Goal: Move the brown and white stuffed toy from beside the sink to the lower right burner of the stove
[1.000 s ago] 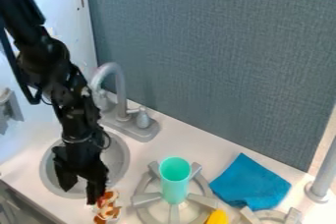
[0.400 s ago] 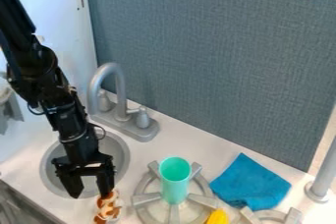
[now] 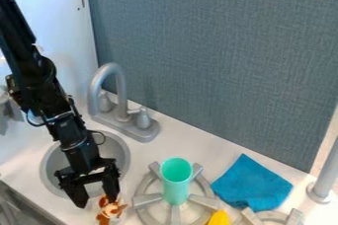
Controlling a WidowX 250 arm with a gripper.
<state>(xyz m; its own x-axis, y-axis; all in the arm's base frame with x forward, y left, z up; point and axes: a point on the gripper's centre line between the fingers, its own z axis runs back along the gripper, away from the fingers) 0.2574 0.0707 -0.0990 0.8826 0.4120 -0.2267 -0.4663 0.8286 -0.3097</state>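
The black gripper (image 3: 97, 203) hangs over the front edge of the round sink, its two fingers spread apart. Its right finger overlaps the top of a small brown-and-white plush toy (image 3: 107, 213) on the counter in front of the sink; whether they touch I cannot tell. Upright on the left burner stands a mint green cup (image 3: 176, 184). A blue cloth (image 3: 251, 183) lies to the right of that cup, and a yellow object (image 3: 219, 218) shows at the bottom edge between the two burners.
The grey sink basin (image 3: 47, 169) lies beneath the arm, with a grey faucet (image 3: 120, 91) behind it. A grey burner (image 3: 147, 200) sits under the cup. A grey post (image 3: 323, 184) rises at the right, and a blue-grey panel (image 3: 211, 61) stands along the back.
The gripper has moved slightly toward the front and right, and its fingers now show spread wider. The plush toy looks slightly turned beside the right finger.
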